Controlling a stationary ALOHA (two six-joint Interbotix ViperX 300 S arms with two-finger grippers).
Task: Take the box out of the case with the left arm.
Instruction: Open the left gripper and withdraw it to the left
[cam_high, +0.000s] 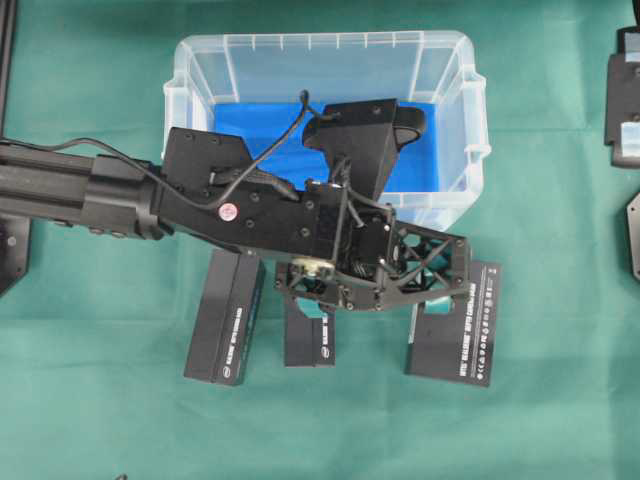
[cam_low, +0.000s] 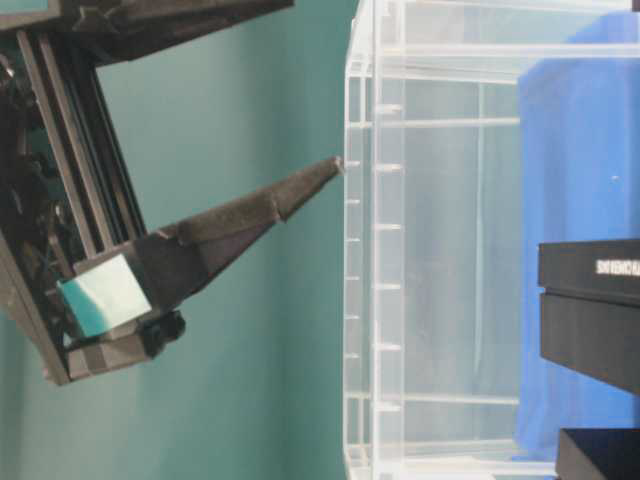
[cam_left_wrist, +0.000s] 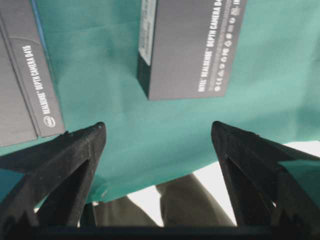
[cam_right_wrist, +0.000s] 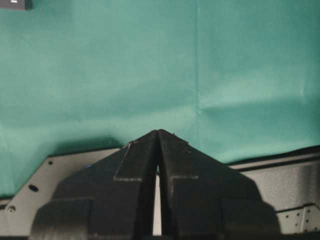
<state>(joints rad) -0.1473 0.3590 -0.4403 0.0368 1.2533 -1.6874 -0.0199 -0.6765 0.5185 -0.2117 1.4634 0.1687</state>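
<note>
The clear case with a blue lining stands at the back of the green cloth. Its visible floor is bare, and my left arm hides part of it. Three black boxes lie on the cloth in front of the case: the left one, the middle one and the right one. My left gripper hovers over the case's front rim and those boxes. In the left wrist view the left gripper is open and empty, with one box ahead and another box to the left. My right gripper is shut on nothing.
The table-level view shows one black finger with a teal pad, its tip close to the case wall. Black equipment sits at the right edge. The table's front edge lies well in front of the left gripper.
</note>
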